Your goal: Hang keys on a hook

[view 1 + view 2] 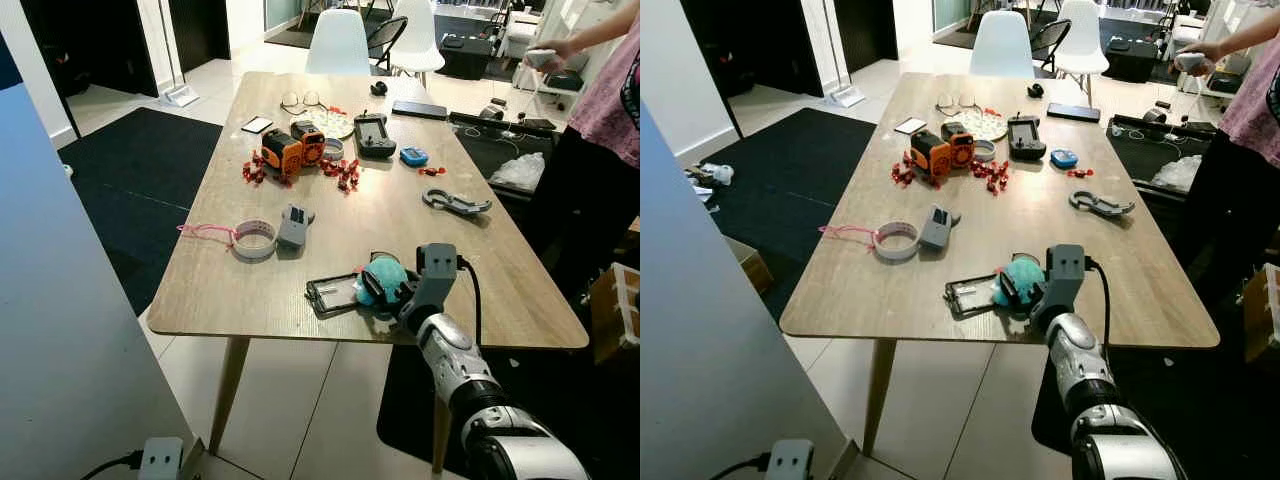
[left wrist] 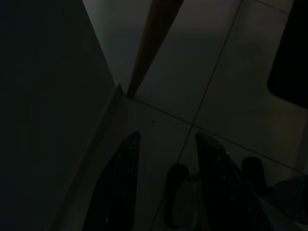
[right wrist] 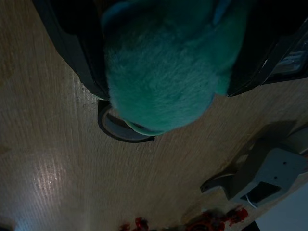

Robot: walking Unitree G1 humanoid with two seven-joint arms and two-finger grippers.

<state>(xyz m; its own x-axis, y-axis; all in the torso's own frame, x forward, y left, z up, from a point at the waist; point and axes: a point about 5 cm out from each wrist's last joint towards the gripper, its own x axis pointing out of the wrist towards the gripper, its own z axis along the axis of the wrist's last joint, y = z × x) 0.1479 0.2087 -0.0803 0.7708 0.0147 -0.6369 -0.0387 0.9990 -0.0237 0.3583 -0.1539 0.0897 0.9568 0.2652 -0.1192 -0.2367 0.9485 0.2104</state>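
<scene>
From my seat, the right hand (image 1: 385, 290) sits at the bench's (image 1: 220, 290) near edge, about five o'clock from the bench's middle, its black fingers (image 3: 72, 48) open around the teal pompom (image 1: 384, 277) of the keys. I judge the fluff soft and squashy, light, likely to slip or swing if pinched alone, so I would rather take it near the ring (image 3: 120, 130), which shows as a dark metal loop just under the fur. Beside it at nine o'clock lies a flat black card holder (image 1: 332, 293), touching the fluff. The left hand (image 2: 163, 183) hangs idle near the floor, fingers parted. Farther off, toward twelve o'clock, stand orange toy robots (image 1: 293, 148); I see a grey hook-shaped clip on the bench.
</scene>
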